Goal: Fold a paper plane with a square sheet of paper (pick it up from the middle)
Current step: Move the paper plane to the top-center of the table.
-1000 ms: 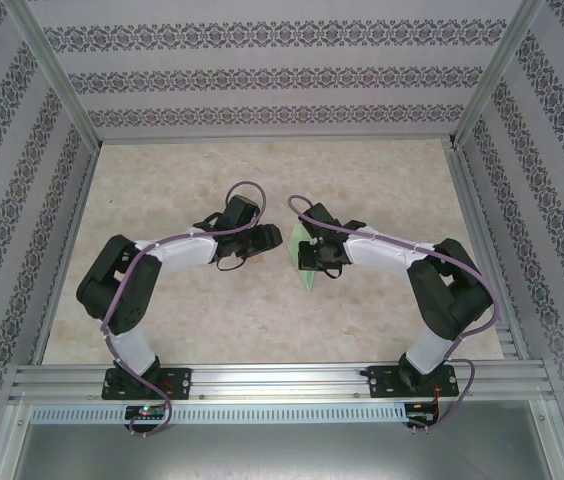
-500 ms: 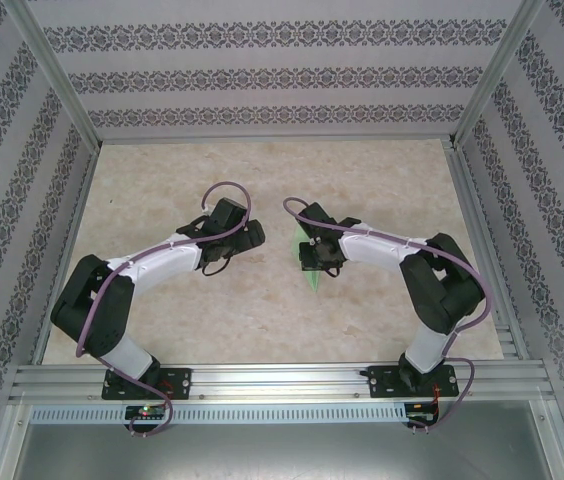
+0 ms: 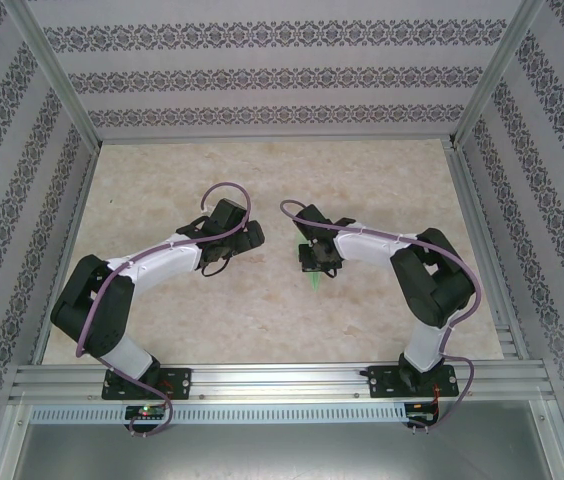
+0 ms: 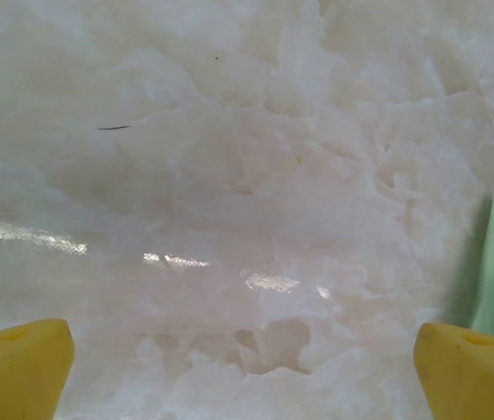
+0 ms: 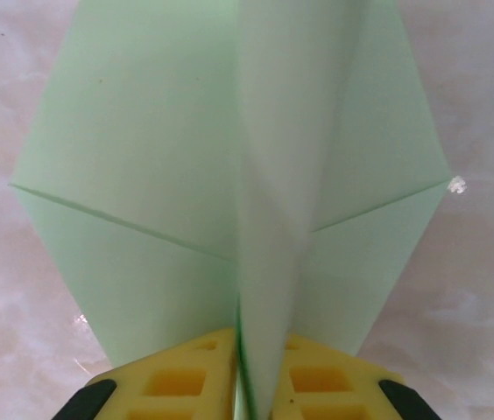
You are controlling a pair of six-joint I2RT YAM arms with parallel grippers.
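Looking from above, the right gripper (image 3: 316,266) pinches the green plane (image 3: 315,284); the left gripper (image 3: 255,240) sits left of the plane, apart from it. Left wrist — fingers (image 4: 15,367) spread wide, plane at their right. Right wrist — pads (image 5: 172,385) clamp the plane's centre fold.

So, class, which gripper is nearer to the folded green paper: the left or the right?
Right. The right gripper pinches the folded green paper along its centre fold; the left gripper hangs open beside it, not touching.
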